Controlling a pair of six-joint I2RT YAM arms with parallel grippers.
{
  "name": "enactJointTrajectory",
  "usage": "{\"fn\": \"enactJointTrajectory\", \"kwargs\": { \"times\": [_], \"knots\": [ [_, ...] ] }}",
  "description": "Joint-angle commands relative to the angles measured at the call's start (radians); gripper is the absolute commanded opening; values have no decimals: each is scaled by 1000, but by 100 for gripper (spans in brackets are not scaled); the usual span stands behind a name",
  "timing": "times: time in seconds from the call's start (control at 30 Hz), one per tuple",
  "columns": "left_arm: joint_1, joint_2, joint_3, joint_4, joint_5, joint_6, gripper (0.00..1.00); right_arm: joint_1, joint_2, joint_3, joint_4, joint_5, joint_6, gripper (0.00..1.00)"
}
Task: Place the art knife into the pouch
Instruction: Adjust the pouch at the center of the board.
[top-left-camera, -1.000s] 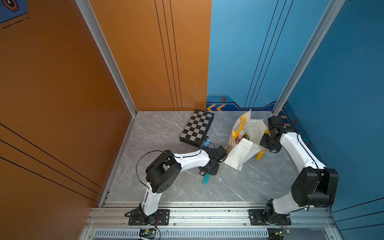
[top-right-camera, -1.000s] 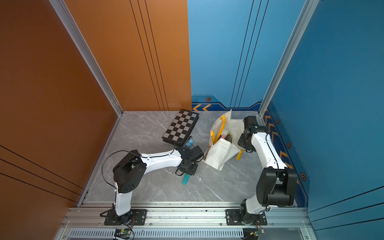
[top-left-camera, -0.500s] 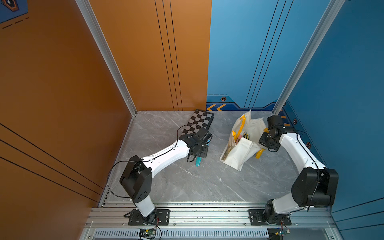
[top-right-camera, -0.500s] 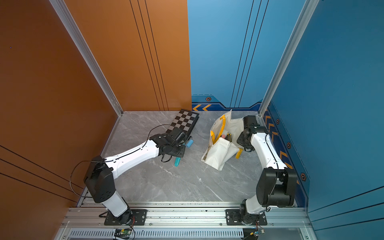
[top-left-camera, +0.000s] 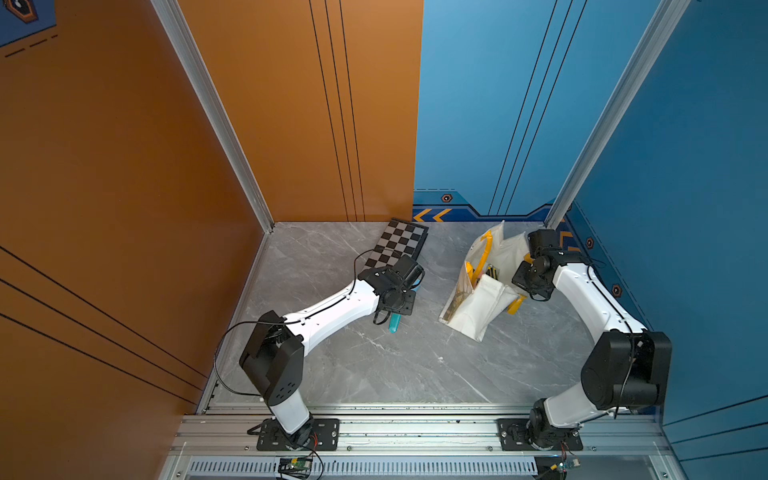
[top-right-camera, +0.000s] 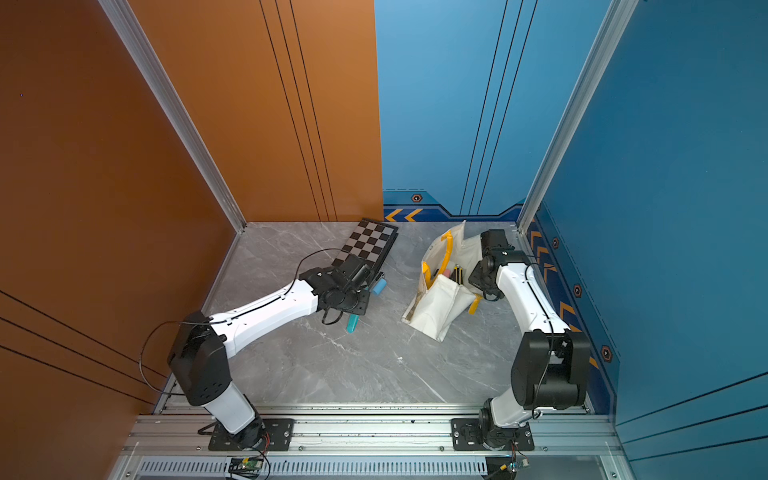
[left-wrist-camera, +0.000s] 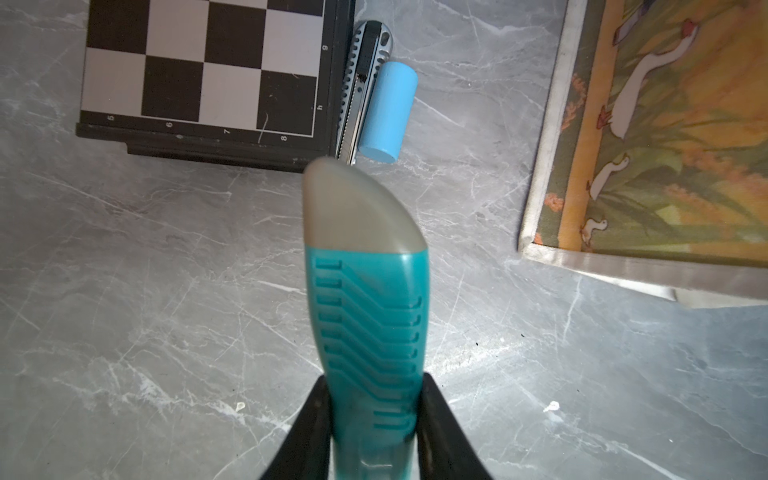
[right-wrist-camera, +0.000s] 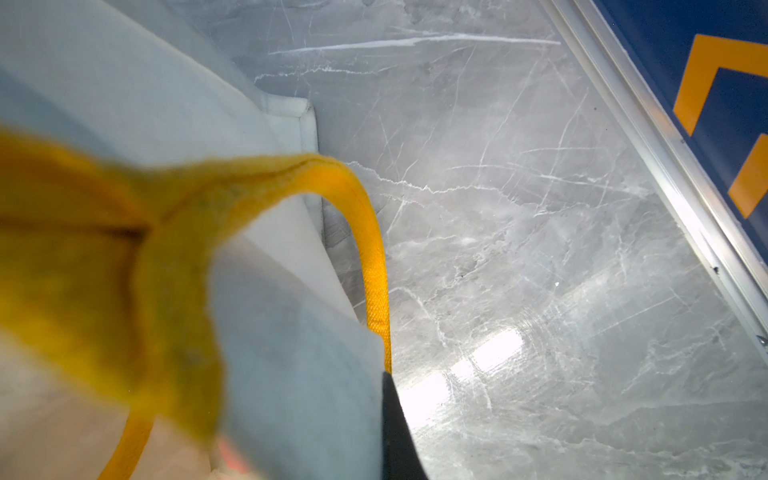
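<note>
Teal-handled, pinched in left claw (left-wrist-camera: 376, 380): swung art knife (left-wrist-camera: 365, 316) away from pouch (top-left-camera: 478, 307), now just beside chessboard (top-left-camera: 399, 249). Means re-approaching the mouth; not bagged yet. Holds pouch's yellow handle (right-wrist-camera: 374, 249) in closed right claw (top-left-camera: 527, 264).

Your left arm (top-left-camera: 332, 309) stretches low and forward, left gripper (left-wrist-camera: 372, 399) clamped on a teal tool (left-wrist-camera: 365, 311). Your right arm (top-left-camera: 590, 299) curls inward, right gripper (top-left-camera: 524, 279) pinched tight on the pouch (top-left-camera: 478, 307) rim.
</note>
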Motion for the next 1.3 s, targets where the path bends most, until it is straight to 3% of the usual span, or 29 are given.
{"fn": "enactJointTrajectory", "kwargs": {
  "times": [0.0,0.57,1.03,1.27],
  "knots": [
    [11,-22,-2,-23,-23,12,28,12,19,20,20,5,17,0],
    [75,-51,45,-47,24,82,27,113,82,55,30,34,84,0],
    [175,-55,273,-53,99,168,27,230,92,95,-4,42,116,0],
    [174,-33,393,-53,113,213,27,232,5,39,-81,142,98,0]
  ]
}}
